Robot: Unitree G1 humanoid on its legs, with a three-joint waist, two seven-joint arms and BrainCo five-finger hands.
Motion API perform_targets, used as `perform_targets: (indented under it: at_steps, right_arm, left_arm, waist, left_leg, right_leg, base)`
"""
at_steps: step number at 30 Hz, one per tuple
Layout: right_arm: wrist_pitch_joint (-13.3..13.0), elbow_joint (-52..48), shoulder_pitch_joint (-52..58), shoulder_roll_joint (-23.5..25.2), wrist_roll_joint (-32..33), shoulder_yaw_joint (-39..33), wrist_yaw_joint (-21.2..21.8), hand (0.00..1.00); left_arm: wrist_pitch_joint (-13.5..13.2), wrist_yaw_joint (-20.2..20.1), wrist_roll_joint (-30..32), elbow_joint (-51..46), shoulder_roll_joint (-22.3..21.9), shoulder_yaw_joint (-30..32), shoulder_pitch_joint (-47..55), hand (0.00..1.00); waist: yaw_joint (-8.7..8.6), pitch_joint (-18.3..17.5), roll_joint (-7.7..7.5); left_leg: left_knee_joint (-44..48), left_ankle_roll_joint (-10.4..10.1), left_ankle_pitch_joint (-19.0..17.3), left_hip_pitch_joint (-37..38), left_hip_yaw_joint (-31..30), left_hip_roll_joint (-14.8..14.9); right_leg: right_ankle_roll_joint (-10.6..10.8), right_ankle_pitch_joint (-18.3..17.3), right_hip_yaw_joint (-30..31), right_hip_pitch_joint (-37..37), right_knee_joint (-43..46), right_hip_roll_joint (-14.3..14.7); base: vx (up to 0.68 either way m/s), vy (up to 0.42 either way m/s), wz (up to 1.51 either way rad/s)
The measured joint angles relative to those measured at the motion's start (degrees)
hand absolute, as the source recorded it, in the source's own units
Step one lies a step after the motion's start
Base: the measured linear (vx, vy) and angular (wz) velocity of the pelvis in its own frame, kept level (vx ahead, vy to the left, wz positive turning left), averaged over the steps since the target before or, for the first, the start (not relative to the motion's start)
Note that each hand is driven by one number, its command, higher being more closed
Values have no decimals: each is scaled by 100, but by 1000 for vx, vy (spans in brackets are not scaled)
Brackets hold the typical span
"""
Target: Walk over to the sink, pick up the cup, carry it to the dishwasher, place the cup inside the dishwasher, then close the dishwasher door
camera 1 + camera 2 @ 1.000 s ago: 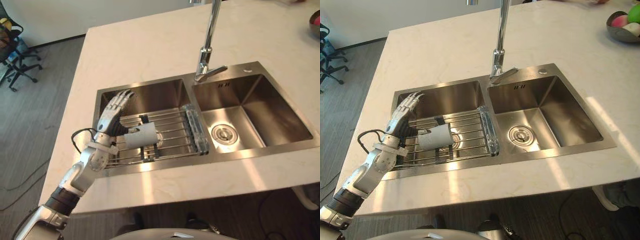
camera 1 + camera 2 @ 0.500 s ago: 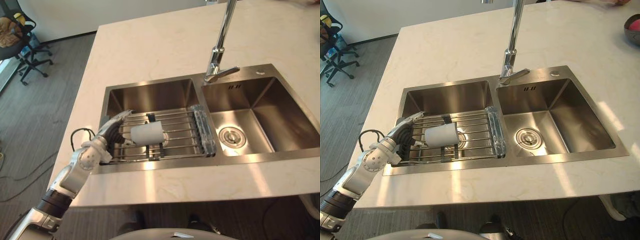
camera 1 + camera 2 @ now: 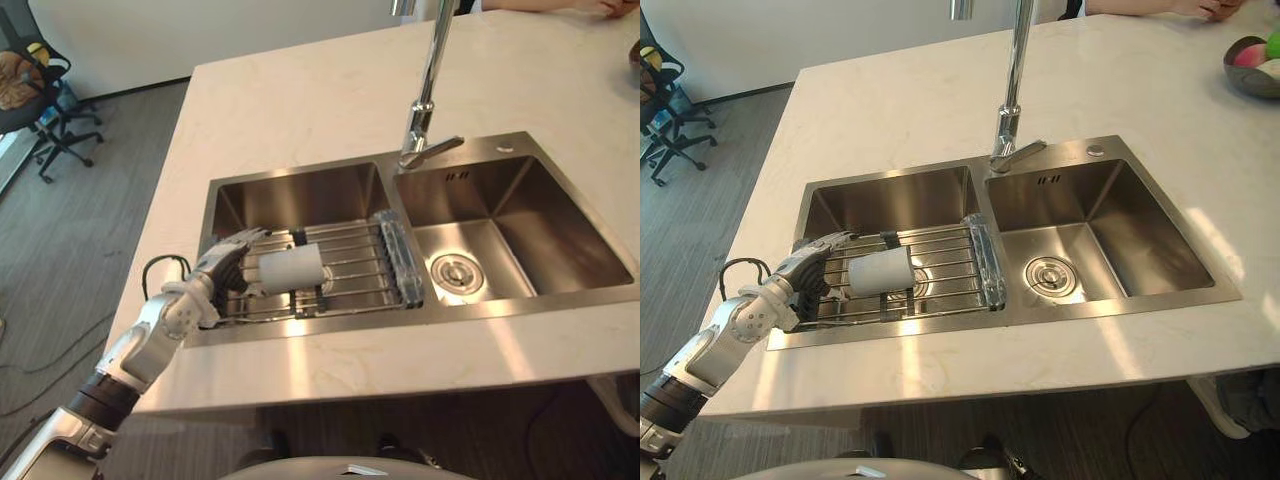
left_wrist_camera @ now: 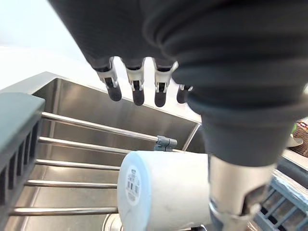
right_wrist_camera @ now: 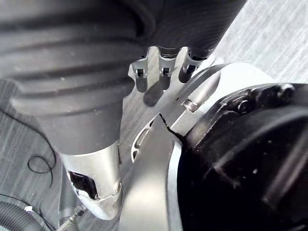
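A white cup [image 3: 288, 270] lies on its side on a wire rack [image 3: 350, 285] in the left basin of a steel double sink [image 3: 300, 190]. My left hand [image 3: 222, 265] reaches in from the basin's left edge, right at the cup's closed end. In the left wrist view its fingers [image 4: 137, 91] stretch out above the cup [image 4: 168, 192] and the thumb [image 4: 236, 192] runs along the cup's side. The hand is open, with nothing gripped. My right hand [image 5: 163, 72] hangs low by my body, fingers relaxed and empty.
A tall faucet [image 3: 425, 100] rises between the basins. The right basin [image 3: 520, 225] holds just a drain [image 3: 455, 272]. Pale countertop [image 3: 300, 100] surrounds the sink. A fruit bowl [image 3: 1252, 68] and a person's hands [image 3: 1200, 8] are at the far right; an office chair [image 3: 40, 100] stands on the floor at the left.
My left hand has come down from pointing up along the basin's left wall to lie low beside the cup, fingers over its end. The camera has shifted slightly.
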Motion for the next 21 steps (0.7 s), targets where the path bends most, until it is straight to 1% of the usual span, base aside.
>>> perform_targets:
  at_steps: [3, 6, 13, 18, 21]
  right_arm:
    - [0, -1, 0, 2, 11, 1, 1, 0]
    - [-1, -2, 0, 3, 58, 14, 1, 0]
    - [-20, -2, -3, -3, 114, 63, -3, 0]
    - [-16, -6, -4, -10, 232, 87, -13, 0]
    - [-14, -6, -3, -9, 242, 93, -15, 0]
  left_arm:
    - [9, -103, 2, 69, 1, -142, -68, 0]
    - [26, -105, 3, 69, 1, -190, -69, 0]
    - [225, -95, 4, 99, 0, -318, -125, 0]
    - [232, -94, 3, 306, -1, -319, -198, 0]
    - [231, -94, -1, 327, -1, -320, -200, 0]
  waist:
    - [-28, 0, -1]
    - [-70, 0, -1]
    - [-97, -1, -2]
    - [-114, -1, -2]
    - [-161, -1, -2]
  left_leg:
    - [-5, 5, 5, 0, 2, 6]
    - [-7, -3, 9, 0, 7, 9]
    - [-10, -7, 6, 0, 66, 12]
    - [-10, -7, 6, -1, 137, 17]
    - [-8, -8, 9, -1, 142, 17]
  right_leg:
    - [-3, 6, 2, -4, 0, 1]
    - [-3, 6, 8, -10, 0, 3]
    - [-1, 6, 75, -45, 1, 3]
    - [6, 35, 143, -92, 2, 2]
    - [9, 44, 149, -93, 1, 1]
  base:
    - [0, 0, 0]
    - [0, 0, 0]
    - [5, 3, -4]
    - [-10, 4, -7]
    - [-7, 1, -1]
